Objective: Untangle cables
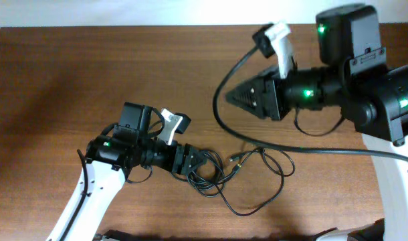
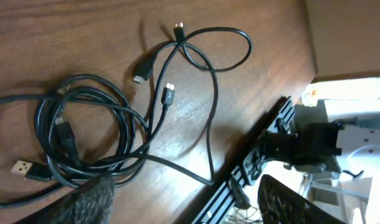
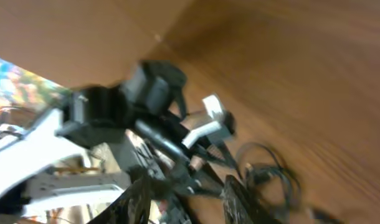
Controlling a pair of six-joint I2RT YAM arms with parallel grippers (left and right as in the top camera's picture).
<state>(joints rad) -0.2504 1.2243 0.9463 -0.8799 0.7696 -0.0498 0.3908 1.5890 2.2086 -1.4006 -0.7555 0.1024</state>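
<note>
Cables (image 1: 221,175) sit on the counter (image 1: 90,73) right at the left claw (image 1: 197,166), its fingers spread wide over the bundled coil (image 2: 84,134). The right claw (image 1: 229,98) hangs well apart from the tangle, fingers seemingly apart in its blurred view. Light, limp, slick cord by the look of it, likely to drag and snag, so pinch one outer strand of the coil. The long axis runs straight out ahead of the left claw, loose loops (image 2: 212,53) farther out, small plugs (image 2: 168,94) pointing different ways.
</note>
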